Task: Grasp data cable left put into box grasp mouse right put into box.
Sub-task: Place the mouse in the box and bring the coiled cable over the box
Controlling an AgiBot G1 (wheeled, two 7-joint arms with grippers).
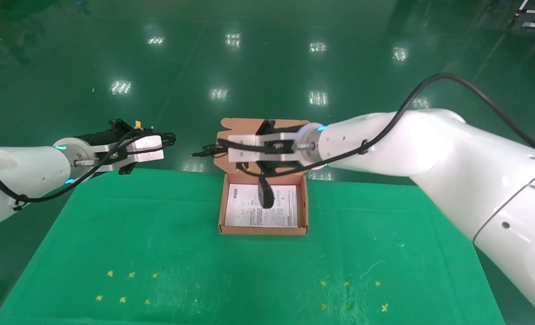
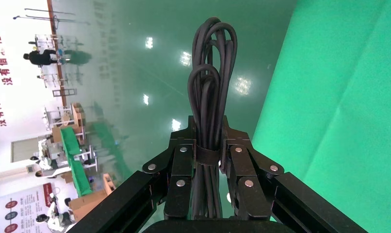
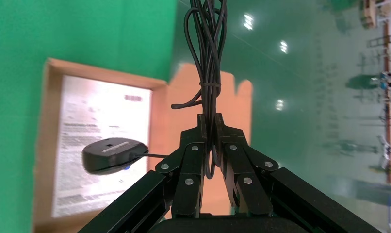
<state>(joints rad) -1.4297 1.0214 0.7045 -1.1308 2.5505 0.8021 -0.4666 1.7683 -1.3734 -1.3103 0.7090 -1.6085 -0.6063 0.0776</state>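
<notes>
Both arms wear smooth glossy white shells with small dark screw holes and a cyan light ring at each wrist. Black cables run along them, clipped on. The left claw point(image 1: 161, 145) and right claw point(image 1: 213, 151) have silver-grey bodies and black linkage fingers point(image 2: 181, 165) studded with round silver rivets.

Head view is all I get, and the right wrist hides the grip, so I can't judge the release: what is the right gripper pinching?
Observer: The right gripper is shut on the bundled cord, not on the body; the mouse dangles from that cord.
Operator: And the left one?
Observer: The left gripper is shut on the data cable at its strap, with the loops poking out past the fingertips.
</notes>
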